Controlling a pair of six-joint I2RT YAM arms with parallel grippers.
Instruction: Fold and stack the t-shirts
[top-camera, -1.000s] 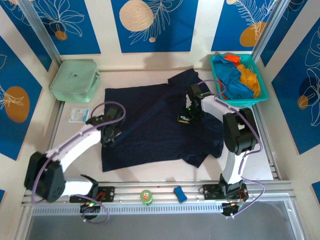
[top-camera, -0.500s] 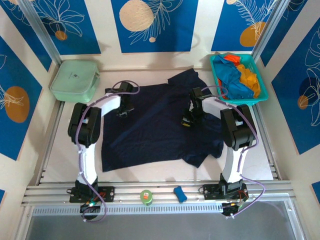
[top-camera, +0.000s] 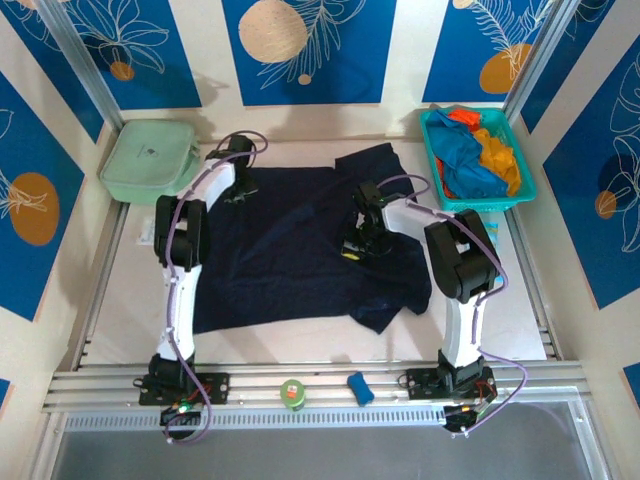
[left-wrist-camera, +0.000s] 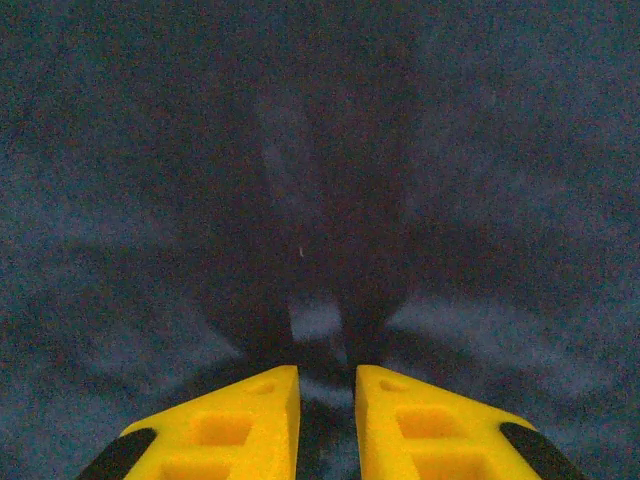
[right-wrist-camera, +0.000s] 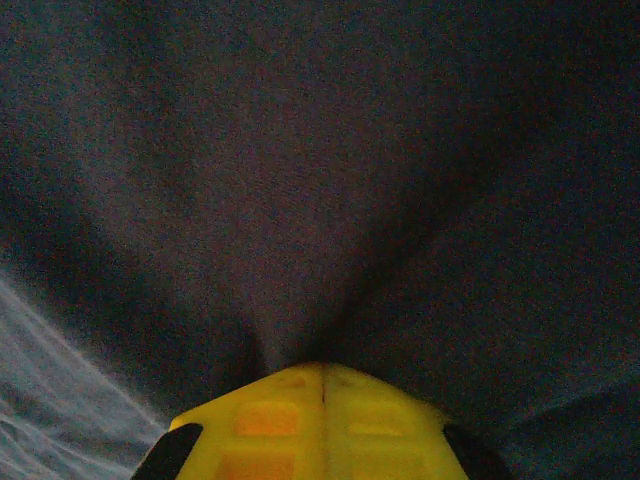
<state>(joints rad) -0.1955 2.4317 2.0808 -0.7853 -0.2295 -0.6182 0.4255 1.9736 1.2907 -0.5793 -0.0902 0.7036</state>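
Note:
A large dark navy t-shirt (top-camera: 280, 255) lies spread across the middle of the table. My left gripper (top-camera: 240, 195) is at its far left edge. In the left wrist view its (left-wrist-camera: 327, 370) yellow fingers (left-wrist-camera: 245, 415) stand a narrow gap apart with a ridge of navy cloth pinched between them. My right gripper (top-camera: 352, 248) is on the shirt's right half. In the right wrist view it (right-wrist-camera: 322, 365) is shut tight, and creases in the cloth (right-wrist-camera: 330, 200) run into its tip. Bright blue (top-camera: 465, 155), orange (top-camera: 500, 150) and red (top-camera: 462, 117) t-shirts lie crumpled in the basket.
The teal basket (top-camera: 495, 203) stands at the far right corner and a pale green box (top-camera: 150, 160) at the far left. A green roll (top-camera: 292, 393) and a small blue object (top-camera: 360, 388) rest on the near rail between the arm bases.
My left gripper swung from the shirt's near left side to its far left edge and closed on cloth. The right gripper shut and moved left, and the navy shirt shifted left with it.

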